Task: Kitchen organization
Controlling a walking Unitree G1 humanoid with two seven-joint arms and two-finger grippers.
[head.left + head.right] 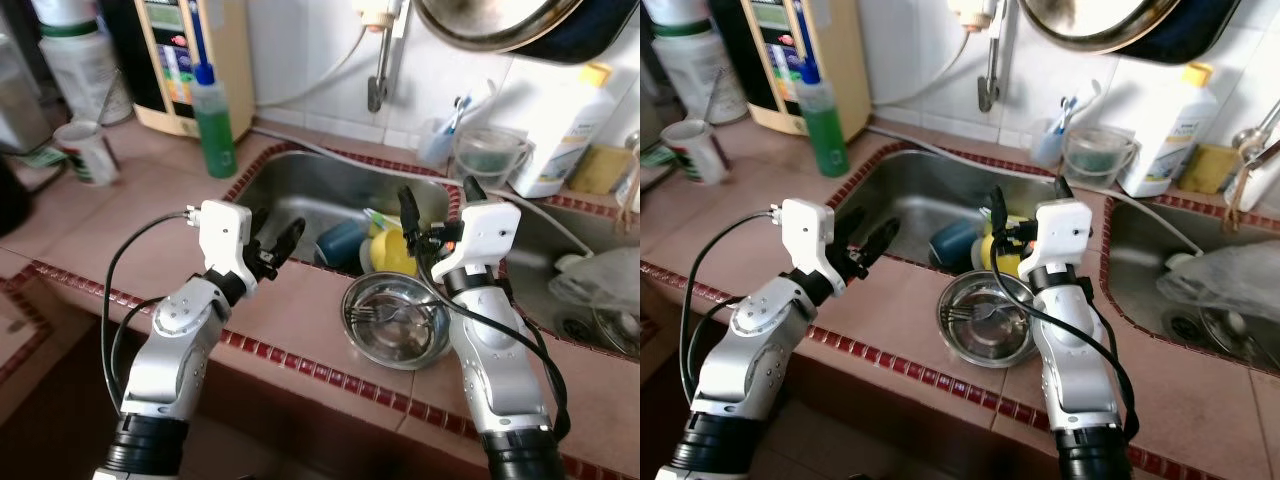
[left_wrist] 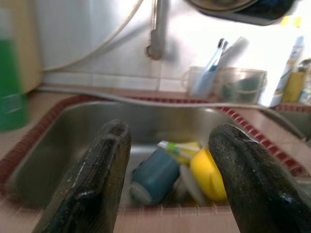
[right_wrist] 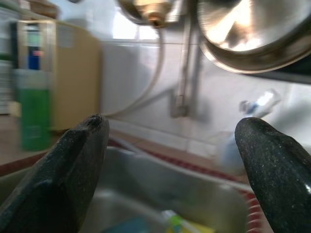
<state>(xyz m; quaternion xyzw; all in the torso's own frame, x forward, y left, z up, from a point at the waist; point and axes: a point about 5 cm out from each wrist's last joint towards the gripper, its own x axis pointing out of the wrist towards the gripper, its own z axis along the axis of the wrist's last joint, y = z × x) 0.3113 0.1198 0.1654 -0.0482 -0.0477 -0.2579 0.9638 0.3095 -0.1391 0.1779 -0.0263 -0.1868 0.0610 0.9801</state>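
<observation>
The steel bowl (image 1: pixel 395 320) sits on the tiled desk (image 1: pixel 300 310) at the sink's (image 1: pixel 300 205) near rim, about 6 o'clock from the blue cup (image 1: pixel 338 243) and yellow cup (image 1: pixel 392 250) lying in the basin; it looks light, rigid and slick, so I judge its thin rim the best hold, with the fork (image 1: pixel 385 312) inside liable to slide. Both the left gripper (image 1: pixel 277 245) and right gripper (image 1: pixel 438 205) hover released, empty, fingers spread over the sink. The cups overlap, hiding what lies beneath them, and the right wrist view is blurred.
</observation>
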